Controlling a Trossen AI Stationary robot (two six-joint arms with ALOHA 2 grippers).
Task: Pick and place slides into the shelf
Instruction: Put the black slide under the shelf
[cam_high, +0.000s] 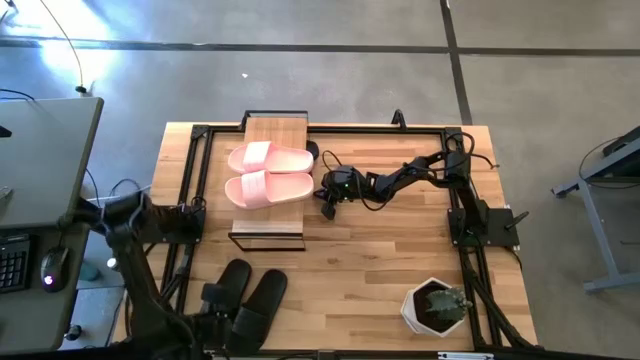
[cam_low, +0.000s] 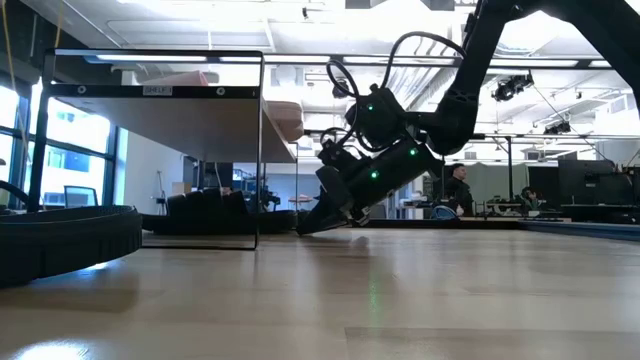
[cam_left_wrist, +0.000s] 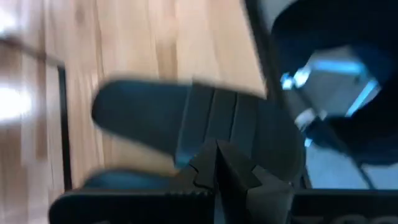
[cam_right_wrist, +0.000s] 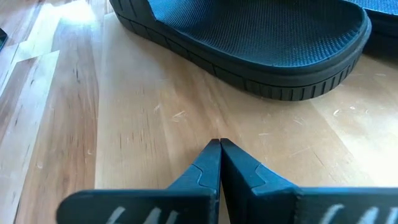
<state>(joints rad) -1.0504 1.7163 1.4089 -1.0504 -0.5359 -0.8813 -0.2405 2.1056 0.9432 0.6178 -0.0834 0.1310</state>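
Observation:
The shelf (cam_high: 268, 225) stands left of the table's middle, with the two pale pink slides (cam_high: 268, 172) lying side by side on its plank top. A black slide (cam_right_wrist: 249, 43) lies on the table under it, its heel toward my right gripper (cam_right_wrist: 219, 146). That gripper is shut and low over the wood just right of the shelf (cam_high: 328, 207), a short way from the heel. Two more black slides (cam_high: 245, 298) lie flat near the front left corner. My left gripper (cam_left_wrist: 217, 155) is shut and hangs above them, over one slide's strap (cam_left_wrist: 211, 118).
A white hexagonal pot with a plant (cam_high: 435, 305) stands at the near right. A black metal frame (cam_high: 190, 180) runs around the tabletop. Bare wood lies between the shelf and the pot. People and desks show in the room beyond.

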